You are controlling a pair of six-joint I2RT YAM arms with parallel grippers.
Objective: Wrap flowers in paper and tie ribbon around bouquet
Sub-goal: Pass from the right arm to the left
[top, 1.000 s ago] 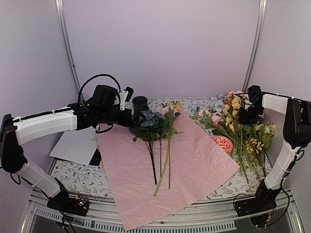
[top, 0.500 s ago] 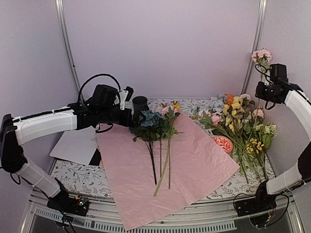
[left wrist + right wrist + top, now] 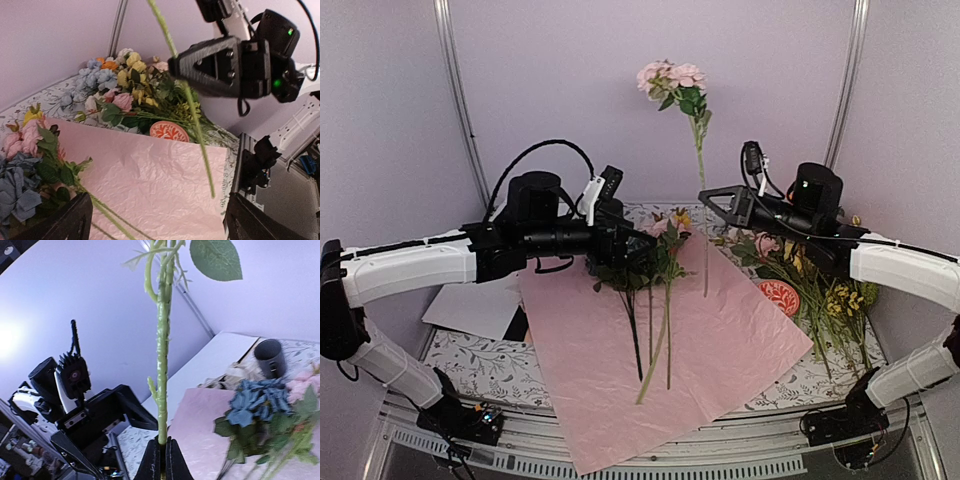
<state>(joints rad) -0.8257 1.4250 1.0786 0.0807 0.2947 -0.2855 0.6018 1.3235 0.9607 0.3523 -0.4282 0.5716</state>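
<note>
Backdrop: plain lilac walls all round, and a table (image 3: 480,365) with a leafy-print cloth on it.
Paper: the paper (image 3: 740,340) is spread flat across the middle of the table, pinkish side up, with its near corner hanging over the front edge.
Flowers: the flowers (image 3: 655,262) are lying on the far part of the sheet. Blue, pink and yellow heads point at the back wall, stems run toward the near edge. Nothing is wrapped yet.
Left gripper: the left gripper (image 3: 157,222) is hovering well above the flower heads, jaws spread really wide with nothing in them.
Right gripper: the right gripper (image 3: 705,195) is pinched tight on a long-stemmed pink flower (image 3: 672,78), held upright. The blooms are way up top and the lower end hangs over the sheet just right of the bunch. Can't tell if that end touches the paper.
Right side: a loose flower pile (image 3: 820,270), plus a red patterned disc (image 3: 780,296) just beside the paper's edge.
Left side: a white sheet (image 3: 470,305) lies flat, under the left arm.
</note>
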